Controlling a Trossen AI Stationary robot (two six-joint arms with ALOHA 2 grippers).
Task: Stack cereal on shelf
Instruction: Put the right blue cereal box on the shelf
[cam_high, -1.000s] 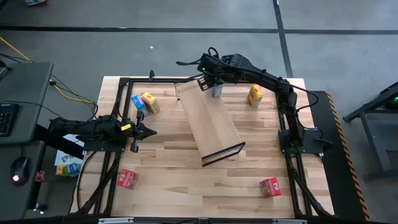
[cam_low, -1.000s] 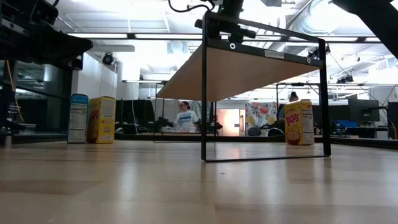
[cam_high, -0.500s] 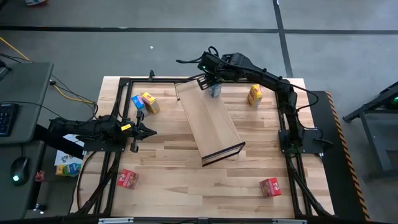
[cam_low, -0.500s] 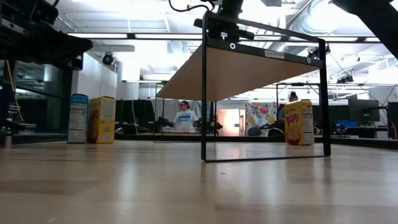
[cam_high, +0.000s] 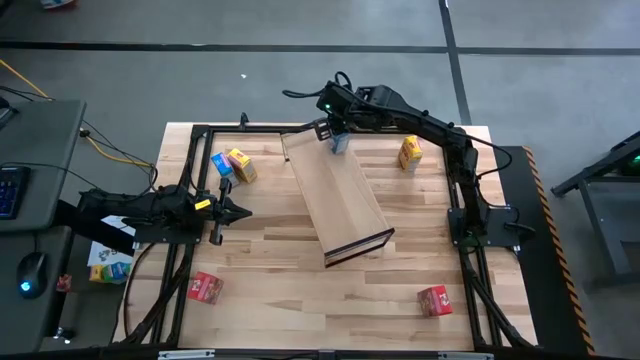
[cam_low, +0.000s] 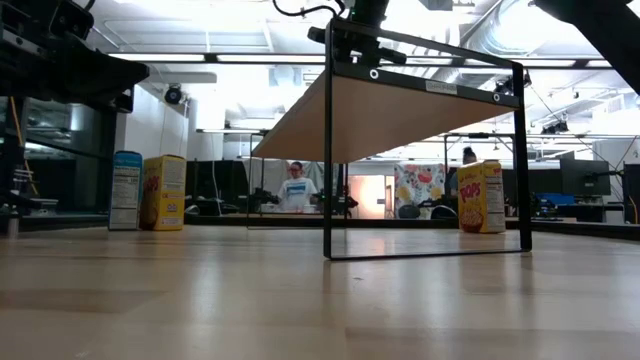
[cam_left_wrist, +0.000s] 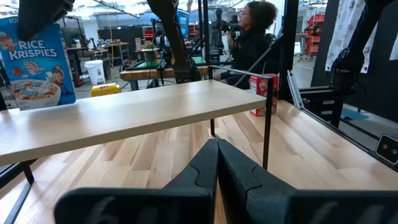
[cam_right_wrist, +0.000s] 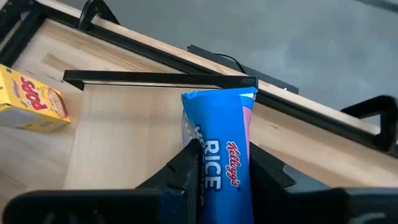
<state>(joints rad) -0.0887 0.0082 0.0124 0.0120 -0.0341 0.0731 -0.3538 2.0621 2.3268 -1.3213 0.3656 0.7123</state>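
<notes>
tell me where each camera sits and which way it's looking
High: overhead, straight down on the table; shows both arms, the shelf and right gripper.
Low: at tabletop height, level under the shelf.
Left wrist: past the shut left gripper at the shelf's edge.
Right wrist: down its own fingers clamping the blue cereal box.
Shared: both wrist views show that blue box.

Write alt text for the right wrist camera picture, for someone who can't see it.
The right gripper clamps a blue Rice Krispies cereal box above the far end of the tan shelf. A yellow cereal box lies on the wooden table beside the shelf.
</notes>
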